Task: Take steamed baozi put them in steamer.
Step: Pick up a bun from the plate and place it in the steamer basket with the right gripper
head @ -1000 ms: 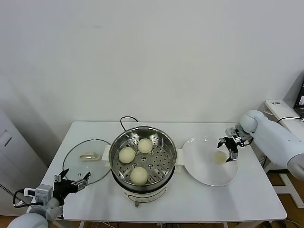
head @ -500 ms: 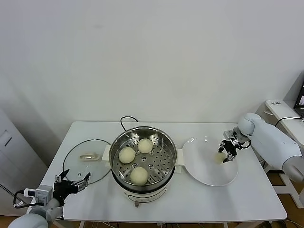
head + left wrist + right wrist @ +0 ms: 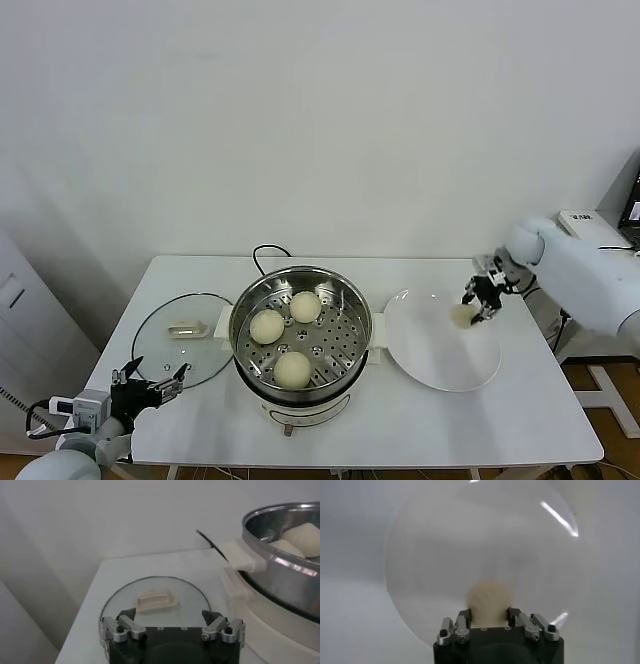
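While left pincer idles agape at tabletop edge, right pincer clamps baozi above plate.

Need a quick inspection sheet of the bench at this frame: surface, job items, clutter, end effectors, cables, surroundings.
Surface: white table, bare at the front right.
Job's things: steamer at centre, lid off, three baozi on its perforated tray; fourth baozi over the white plate.
Clutter: glass lid flat on the table, left of the steamer.
End effectors: right end effector shut on the fourth baozi above the plate; left end effector open, parked at the table's front left corner.
Cables: black cord behind the steamer.
Surroundings: plain white wall; a white unit at the far right.
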`<act>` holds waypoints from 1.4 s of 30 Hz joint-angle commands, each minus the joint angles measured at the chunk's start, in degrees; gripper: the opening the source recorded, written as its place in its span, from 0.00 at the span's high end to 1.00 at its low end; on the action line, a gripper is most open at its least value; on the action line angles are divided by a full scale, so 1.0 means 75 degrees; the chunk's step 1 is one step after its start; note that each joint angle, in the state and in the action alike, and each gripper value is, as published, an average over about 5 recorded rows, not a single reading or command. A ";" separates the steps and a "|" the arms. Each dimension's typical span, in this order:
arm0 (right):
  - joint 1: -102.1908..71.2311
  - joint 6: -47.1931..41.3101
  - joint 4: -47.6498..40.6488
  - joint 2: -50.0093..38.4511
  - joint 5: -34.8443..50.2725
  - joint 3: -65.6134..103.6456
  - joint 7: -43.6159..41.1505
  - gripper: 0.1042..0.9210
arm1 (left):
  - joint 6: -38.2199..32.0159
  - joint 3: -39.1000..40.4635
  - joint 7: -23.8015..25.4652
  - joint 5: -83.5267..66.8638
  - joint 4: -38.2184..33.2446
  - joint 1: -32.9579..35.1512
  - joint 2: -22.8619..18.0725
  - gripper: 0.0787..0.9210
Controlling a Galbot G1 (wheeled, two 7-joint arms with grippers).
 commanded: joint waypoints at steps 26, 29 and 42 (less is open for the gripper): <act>0.5859 -0.4654 0.4618 0.1855 0.7342 -0.5366 0.1495 0.57 | -0.0054 0.0042 0.0012 0.0042 0.0071 -0.0011 0.0057 0.12; 0.5722 -0.4870 0.4763 0.2027 0.7379 -0.5347 0.1832 0.57 | -0.0056 0.0050 0.0014 0.0041 0.0078 -0.0024 0.0055 0.12; 0.4623 -0.5104 0.4628 0.2693 0.6565 -0.5007 0.2387 0.56 | -0.0073 0.0037 0.0020 0.0041 0.0103 -0.0049 0.0022 0.12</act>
